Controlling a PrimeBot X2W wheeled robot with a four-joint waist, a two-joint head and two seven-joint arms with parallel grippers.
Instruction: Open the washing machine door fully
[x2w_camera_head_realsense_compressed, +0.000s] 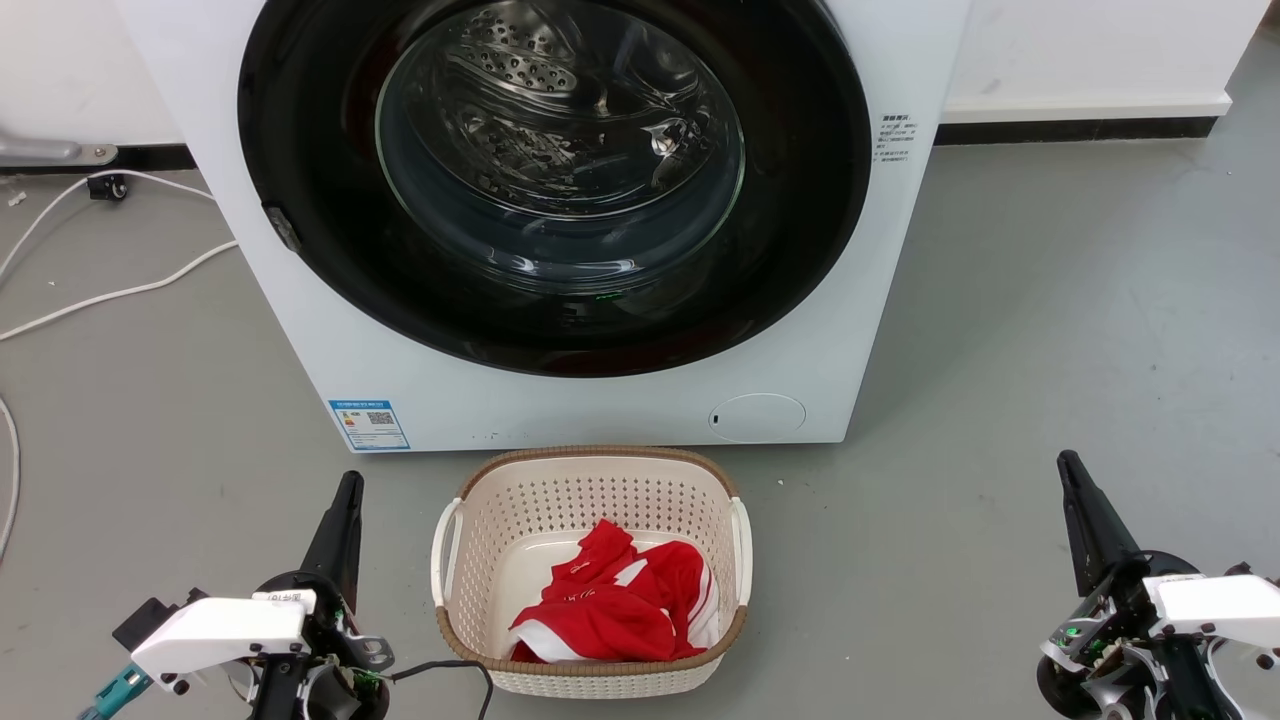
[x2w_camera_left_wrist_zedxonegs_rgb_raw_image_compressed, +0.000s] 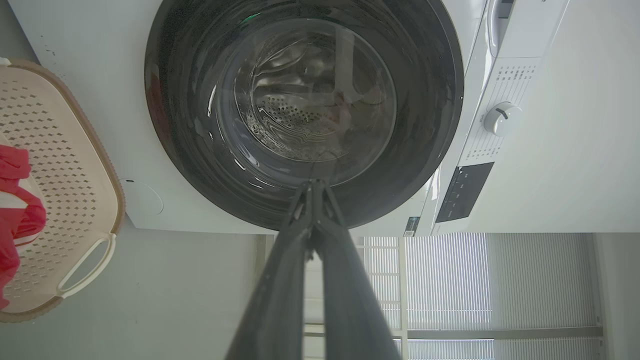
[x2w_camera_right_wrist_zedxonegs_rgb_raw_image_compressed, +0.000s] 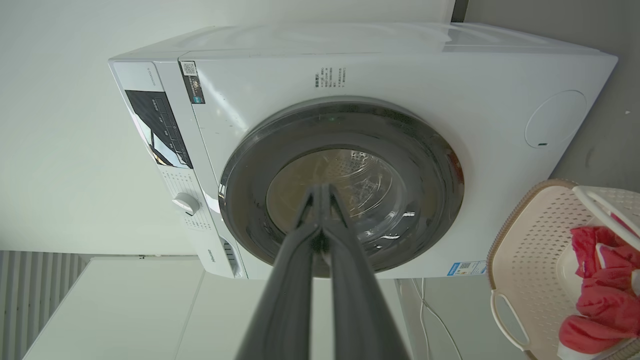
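Note:
The washing machine (x2w_camera_head_realsense_compressed: 300, 330) is a big white box straight ahead. Its door (x2w_camera_head_realsense_compressed: 800, 200), a glossy black disc with a clear glass bowl, lies flat against the front, shut. The wrist views also show the door (x2w_camera_left_wrist_zedxonegs_rgb_raw_image_compressed: 185, 160) (x2w_camera_right_wrist_zedxonegs_rgb_raw_image_compressed: 440, 170) closed. My left gripper (x2w_camera_head_realsense_compressed: 350, 482) rests low at the left, shut and empty, well short of the machine. My right gripper (x2w_camera_head_realsense_compressed: 1068, 462) rests low at the right, shut and empty, also away from it. In each wrist view the gripper tips (x2w_camera_left_wrist_zedxonegs_rgb_raw_image_compressed: 314, 184) (x2w_camera_right_wrist_zedxonegs_rgb_raw_image_compressed: 322, 189) meet with nothing between them.
A cream basket (x2w_camera_head_realsense_compressed: 590, 470) with a red and white garment (x2w_camera_head_realsense_compressed: 610, 605) stands on the grey floor just in front of the machine, between my arms. White cables (x2w_camera_head_realsense_compressed: 110, 290) trail on the floor at the left. A white wall and skirting run behind.

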